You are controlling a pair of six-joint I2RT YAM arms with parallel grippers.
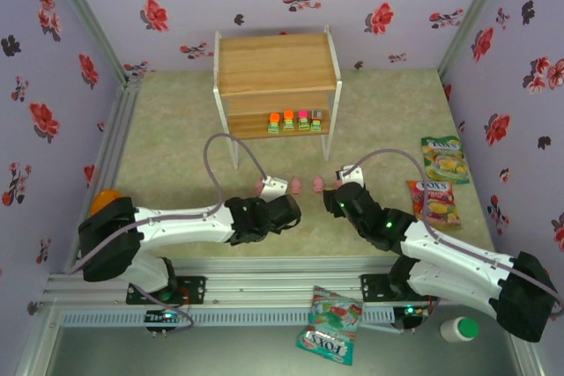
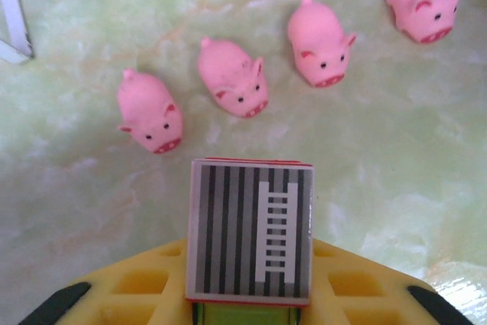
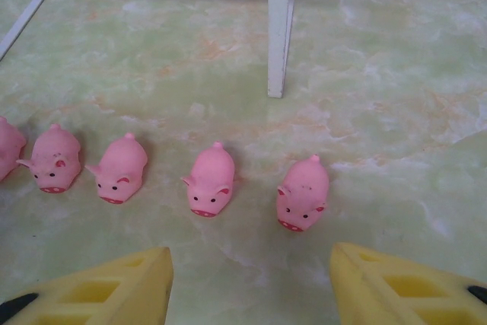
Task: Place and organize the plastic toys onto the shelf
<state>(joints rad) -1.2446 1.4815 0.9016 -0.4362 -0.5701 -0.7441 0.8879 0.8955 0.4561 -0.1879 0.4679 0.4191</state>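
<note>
Seen from above, a 2-tier light wooden shelf (image 1: 278,63) with thin white metal legs, at the far middle of a pale green marbled table surface (image 1: 176,129). On its lower board, right of centre, a row of 4 small blocky green-based toys (image 1: 295,121) with orange, pink and grey tops, side by side. In front of the shelf, toward the near edge, a row of 5 tiny pink plastic pigs (image 3: 209,182), each apart from the next, snouts toward the arms. Left gripper (image 2: 249,272) just in front of the pigs, yellow fingers (image 2: 129,287) pinching a 5th blocky toy (image 2: 249,226) with a grey striped top and a white ladder mark, not touching any pig. Right gripper (image 3: 251,264) near the right end of the row, jaws spread with nothing between them. 2 colourful snack bags (image 1: 442,158) by the right edge. Another bag (image 1: 330,323) past the near edge, between the arm bases.
</note>
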